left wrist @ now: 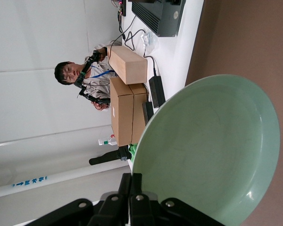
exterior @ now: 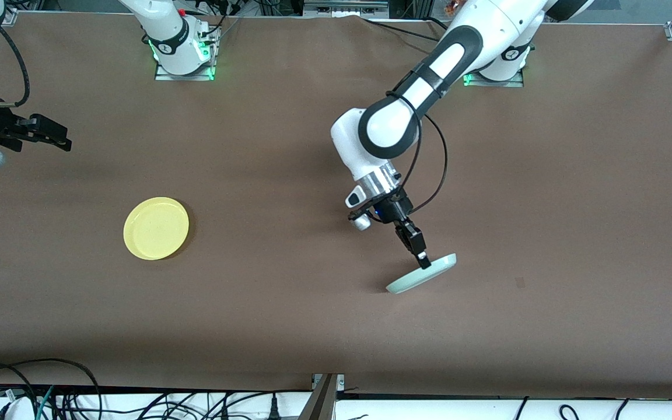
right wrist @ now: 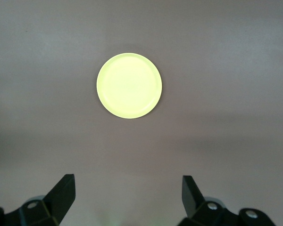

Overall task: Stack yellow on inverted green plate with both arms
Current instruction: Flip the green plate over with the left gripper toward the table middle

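Observation:
The yellow plate [exterior: 156, 228] lies flat, rim up, on the brown table toward the right arm's end; it also shows in the right wrist view [right wrist: 129, 85]. The pale green plate [exterior: 433, 270] is tilted steeply, almost on edge, toward the left arm's end. My left gripper [exterior: 423, 259] is shut on its rim; the left wrist view shows the closed jaws [left wrist: 136, 181] pinching the rim and the plate's hollow face [left wrist: 212, 150]. I cannot tell if its low edge touches the table. My right gripper [exterior: 60, 137] hangs open and empty, up over the right arm's end [right wrist: 128, 188].
The arm bases [exterior: 183, 55] stand along the table's edge farthest from the front camera. Cables [exterior: 50, 396] lie along the table's near edge. The left wrist view shows cardboard boxes [left wrist: 127, 94] and a person [left wrist: 78, 77] off the table.

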You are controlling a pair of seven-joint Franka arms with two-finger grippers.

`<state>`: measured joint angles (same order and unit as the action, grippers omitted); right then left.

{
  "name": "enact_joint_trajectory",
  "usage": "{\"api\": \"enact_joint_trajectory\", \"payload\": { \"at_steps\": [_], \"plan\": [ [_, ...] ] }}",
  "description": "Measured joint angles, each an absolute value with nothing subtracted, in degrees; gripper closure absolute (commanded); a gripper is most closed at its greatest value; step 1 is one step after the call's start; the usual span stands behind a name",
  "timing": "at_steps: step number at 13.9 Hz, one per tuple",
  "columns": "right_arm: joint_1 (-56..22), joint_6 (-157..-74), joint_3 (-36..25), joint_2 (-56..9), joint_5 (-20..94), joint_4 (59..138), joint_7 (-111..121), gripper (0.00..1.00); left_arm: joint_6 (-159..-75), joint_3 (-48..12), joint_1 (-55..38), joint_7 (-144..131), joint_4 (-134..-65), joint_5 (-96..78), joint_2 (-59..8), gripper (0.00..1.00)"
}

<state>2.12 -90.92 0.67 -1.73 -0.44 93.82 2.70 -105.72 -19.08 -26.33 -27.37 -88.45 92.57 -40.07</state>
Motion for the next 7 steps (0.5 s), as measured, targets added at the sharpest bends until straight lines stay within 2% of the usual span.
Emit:
{"api": "enact_joint_trajectory", "payload": {
  "at_steps": [7],
  "plan": [
    [2.1,-90.9,0.7,-1.7,-0.4,93.8,2.7,0.0,-102.4,-19.2,-31.6,-32.8,-88.4,92.9,-42.7,1.0]
  ]
}}
